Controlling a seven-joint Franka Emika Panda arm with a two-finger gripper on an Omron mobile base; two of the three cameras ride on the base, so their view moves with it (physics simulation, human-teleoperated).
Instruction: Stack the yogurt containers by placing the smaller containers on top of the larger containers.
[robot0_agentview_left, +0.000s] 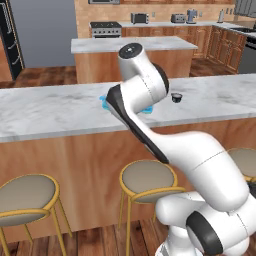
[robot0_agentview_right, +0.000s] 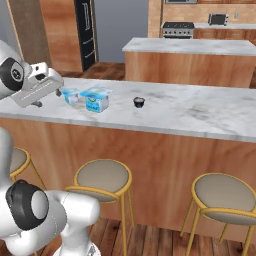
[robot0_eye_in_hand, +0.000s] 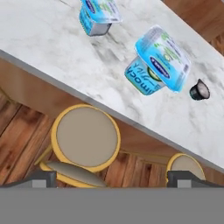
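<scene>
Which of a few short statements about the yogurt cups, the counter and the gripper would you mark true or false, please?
1. The small yogurt cup sits on top of the large yogurt cup. False: both stand on the marble counter, side by side and apart.
2. A small dark cup stands on the counter on the far side of the large cup from the small one. True.
3. The gripper is clamped on the small cup. False: it is open and holds nothing, off the counter's near edge.
4. Round stools with yellow frames stand in front of the counter. True.
5. The large cup lies on its side. False: it stands upright, lid up.
</scene>
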